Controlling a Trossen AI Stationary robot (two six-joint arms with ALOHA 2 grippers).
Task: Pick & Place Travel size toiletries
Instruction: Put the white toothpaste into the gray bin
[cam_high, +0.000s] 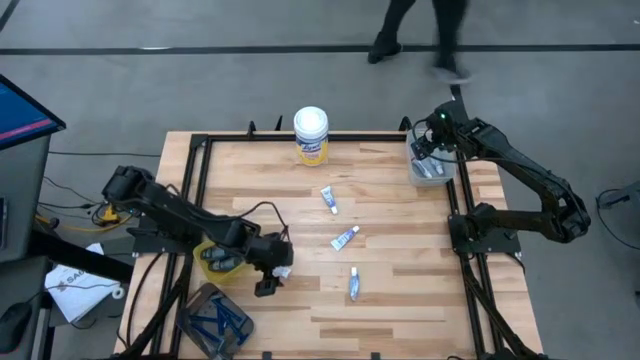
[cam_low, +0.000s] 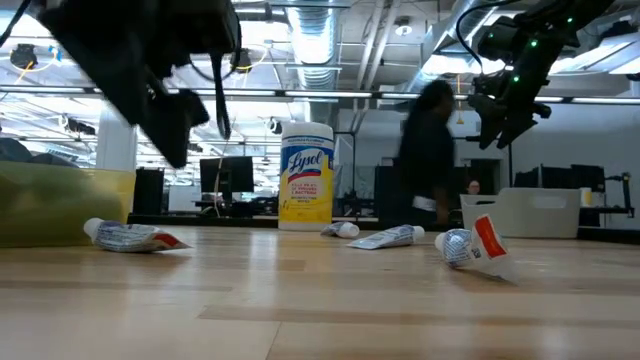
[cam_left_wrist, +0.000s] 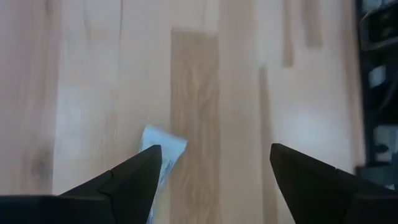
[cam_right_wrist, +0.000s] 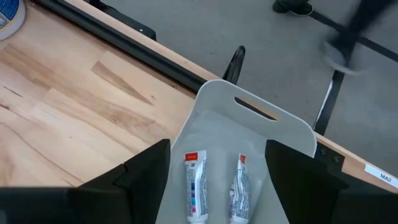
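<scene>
Left gripper (cam_high: 268, 282): fingers spread, empty, over a tube (cam_left_wrist: 160, 149) near the bench's left edge.
Right gripper (cam_high: 430, 150): open above the grey bin (cam_right_wrist: 261, 134) at the far-right corner.
Risk: the off-centre tube could skid from the closing fingers.

Low across a wooden table (cam_low: 320, 300): Lysol canister (cam_low: 307, 175) upright at far centre. Four small tubes lying flat: near left (cam_low: 130, 236), two mid-distance (cam_low: 385, 237), near right (cam_low: 475, 245). Yellowish bin (cam_low: 50, 205) far left, pale bin (cam_low: 525, 213) far right. Blurred person (cam_low: 428, 150) behind, possibly walking.
</scene>
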